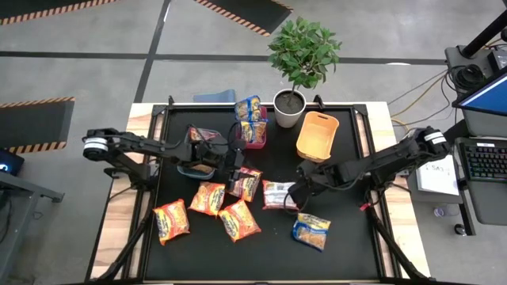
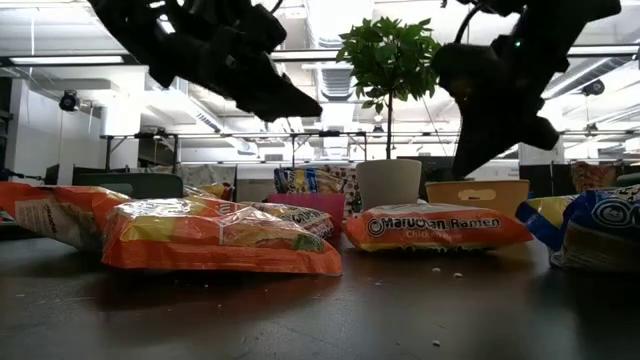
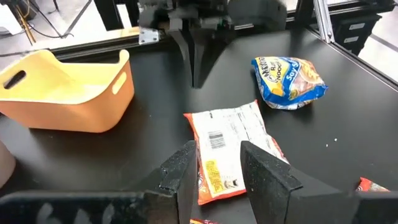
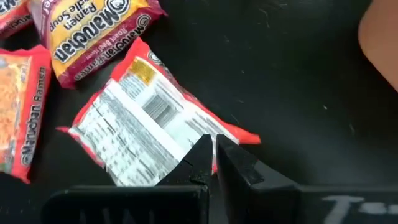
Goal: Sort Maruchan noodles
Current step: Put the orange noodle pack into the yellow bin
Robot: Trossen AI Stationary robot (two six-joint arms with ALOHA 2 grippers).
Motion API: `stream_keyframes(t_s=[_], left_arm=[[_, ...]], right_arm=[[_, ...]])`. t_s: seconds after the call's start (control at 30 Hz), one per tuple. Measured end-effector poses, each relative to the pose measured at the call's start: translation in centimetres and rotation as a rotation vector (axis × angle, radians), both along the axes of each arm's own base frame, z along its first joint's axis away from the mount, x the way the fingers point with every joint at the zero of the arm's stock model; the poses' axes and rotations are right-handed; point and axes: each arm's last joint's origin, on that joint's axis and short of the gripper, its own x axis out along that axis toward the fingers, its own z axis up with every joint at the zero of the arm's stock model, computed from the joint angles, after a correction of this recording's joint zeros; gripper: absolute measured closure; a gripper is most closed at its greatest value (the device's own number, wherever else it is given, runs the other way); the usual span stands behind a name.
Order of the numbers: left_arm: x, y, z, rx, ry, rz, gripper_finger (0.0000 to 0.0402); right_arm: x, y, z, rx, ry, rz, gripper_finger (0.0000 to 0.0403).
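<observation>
The black table (image 1: 348,237) is carrying three bins at its far side: a teal bin (image 1: 198,168) under the left arm, a red bin (image 1: 252,133) already holding packets, and an empty orange bin (image 1: 317,136).

Loose Maruchan noodles are lying across the middle: three orange packets (image 1: 207,198) toward the left front, a maroon packet (image 1: 247,182), a face-down packet (image 1: 279,195) showing its white label panel, and a blue packet (image 1: 311,230) nearest the front right.

The right gripper (image 1: 299,192) is hovering at the face-down packet's right-hand edge, well above it. In the right wrist view its fingers (image 4: 200,163) are standing nearly closed, and the packet's edge is not between them. In the high view the packet's long axis is running roughly left to right, so the packet is extending away from this gripper toward the left arm.

The left gripper (image 1: 234,168) is hovering above the maroon packet, fingers (image 3: 180,177) parted and holding nothing, and is looking across at the face-down packet.

The right arm is judged the nearer for this pick.
</observation>
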Motion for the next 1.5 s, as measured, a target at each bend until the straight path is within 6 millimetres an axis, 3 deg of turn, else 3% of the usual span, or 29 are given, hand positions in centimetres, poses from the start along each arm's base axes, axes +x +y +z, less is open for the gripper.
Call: stream_keyframes(t_s=[0.2,0.4,0.53,0.73,1.03,1.23,1.5], left_arm=[[1.2,-0.5,-2.1,-0.004,0.031,-0.019,0.0295],[4.0,-1.5,-3.7,-0.011,0.043,-0.054,0.0297],[5.1,-1.5,-5.3,-0.009,0.091,-0.052,0.0306],[5.2,-1.7,-6.2,-0.016,0.11,-0.076,0.0325],[5.6,-2.3,-8.1,-0.061,0.147,-0.087,0.0336],[6.0,-2.3,-9.1,-0.068,0.168,-0.083,0.0337],[6.4,-2.3,-10.3,-0.079,0.195,-0.076,0.0337]], right_arm=[[-0.9,-0.5,-0.8,0.036,0.045,-0.065,0.039],[-1.0,-1.4,-1.4,0.132,0.067,-0.126,0.0378],[-0.8,-1.8,-1.4,0.205,0.069,-0.109,0.033],[-0.9,-2.2,-1.9,0.219,0.088,-0.108,0.0228],[-1.2,-2.2,-4.6,0.307,-0.051,-0.121,0.0101],[-2.1,-2.4,-6.6,0.355,-0.166,-0.145,0.0061],[-2.1,-2.4,-7.3,0.367,-0.269,-0.145,0.0059]])
